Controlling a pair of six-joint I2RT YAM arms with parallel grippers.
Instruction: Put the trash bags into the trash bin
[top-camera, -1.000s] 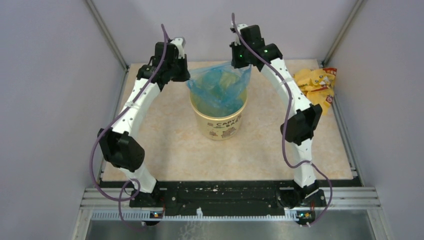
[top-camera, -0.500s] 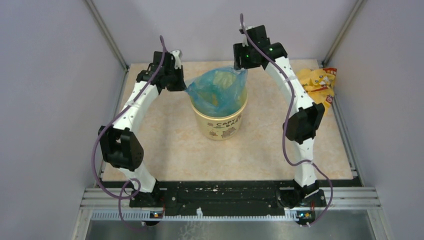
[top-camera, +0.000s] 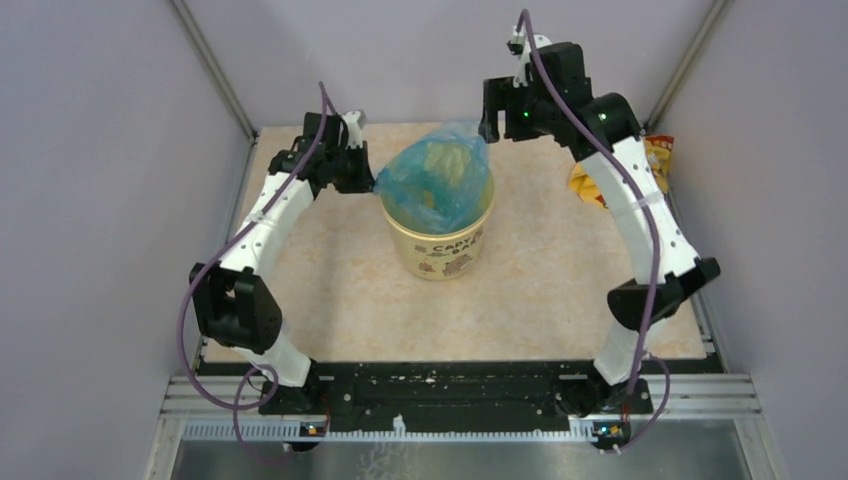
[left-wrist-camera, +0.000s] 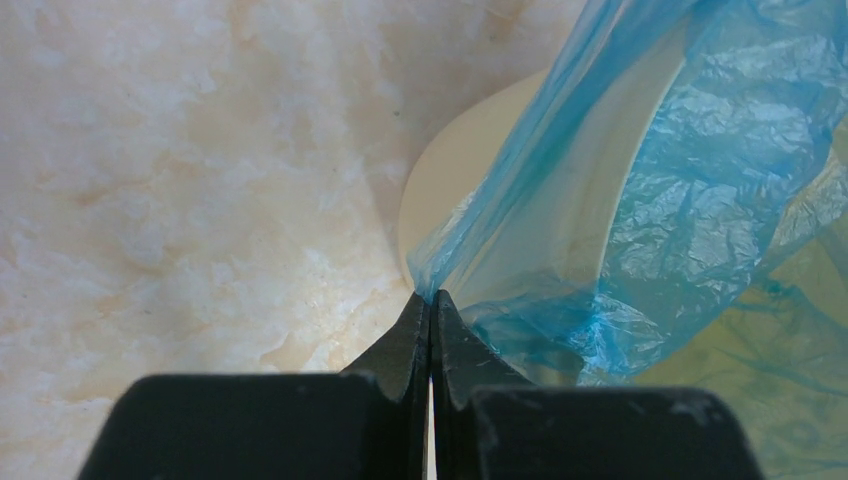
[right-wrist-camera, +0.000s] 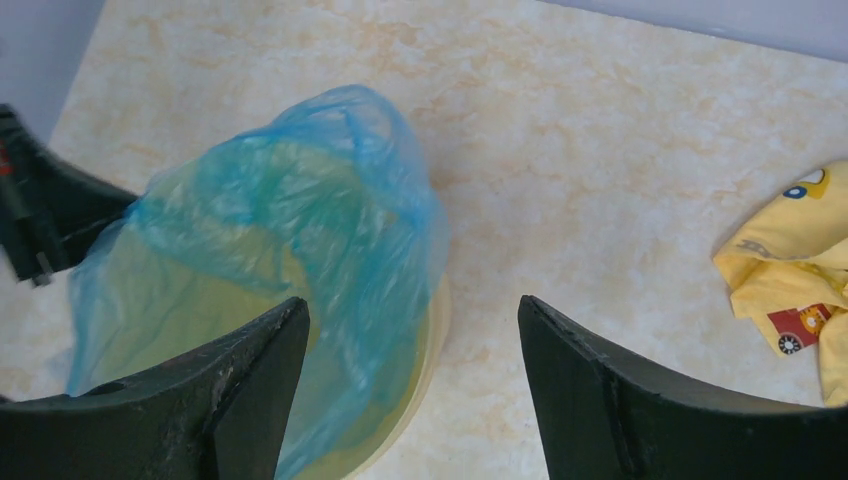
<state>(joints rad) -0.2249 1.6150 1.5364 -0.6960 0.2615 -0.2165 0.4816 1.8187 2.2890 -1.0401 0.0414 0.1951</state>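
along the near edge of the worktop (top-camera: 520, 290) the two arms are bolted side by side, each bowing outward and then up toward the middle. a little farther in, about midway across, stands the trash bin (top-camera: 440, 250), upright and pale yellow, with its brown "capybara" lettering facing me. the blue trash bag (top-camera: 435, 175) sits in its mouth, lower part down inside, upper part puffed up above the rim like a loose dome. the yellow of the bin shows through the thin film.

at the bin's left rim the left claw (top-camera: 372, 180) is pinched tight on a corner of the bag. from its own camera the black fingertips (left-wrist-camera: 415, 325) meet with barely a sliver between them, and the film fans out from that pinch across the rim.

just beyond the bin, on its far right side, the right claw (top-camera: 490, 125) hangs over the bag's raised top corner. its jaws are spread wide and grip nothing, and its camera looks down on the crinkled film lying off to the left, with mostly bare worktop below the gap.

farthest back, by the right wall, a crumpled yellow-and-red wrapper (top-camera: 660, 152) lies on the worktop. the right arm partly hides it, and it is well apart from the bin.
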